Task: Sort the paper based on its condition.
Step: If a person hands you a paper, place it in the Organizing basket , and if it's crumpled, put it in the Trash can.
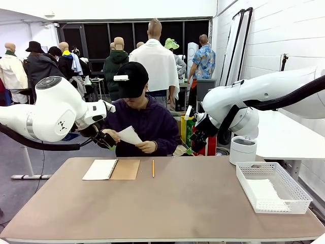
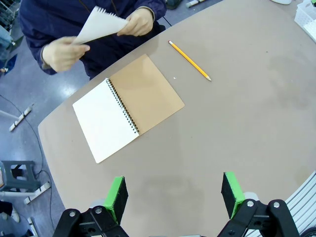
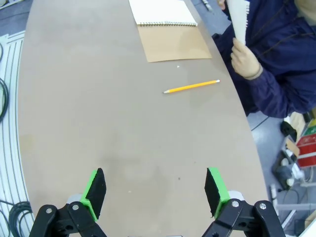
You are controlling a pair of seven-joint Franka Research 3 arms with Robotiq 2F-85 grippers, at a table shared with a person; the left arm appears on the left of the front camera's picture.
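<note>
A single sheet of paper (image 1: 129,135) is held up in both of the person's hands (image 1: 148,147) at the far edge of the table (image 1: 167,203), above the table surface and well apart from both robot grippers. In the left wrist view the same sheet (image 2: 98,25) is seen at the top of the picture, pinched between one hand (image 2: 63,53) and the other hand (image 2: 136,22), far beyond the left gripper (image 2: 174,195), whose green-padded fingers (image 2: 116,196) are spread wide apart with nothing between them but bare table. In the right wrist view the sheet's edge (image 3: 238,17) is seen at the upper right above a hand (image 3: 245,61), again far from the right gripper (image 3: 155,191), whose fingers (image 3: 95,190) are likewise set wide apart and hold nothing. Both grippers are raised above the table on the robot's side. An open spiral notebook (image 1: 110,169) with a brown cover is laid flat on the table in front of the person, and a yellow pencil (image 1: 153,168) is laid just beside it, to its right in the front view. A white mesh basket (image 1: 273,186) is placed at the table's right end, and more white paper (image 1: 265,192) is seen lying flat inside it.
</note>
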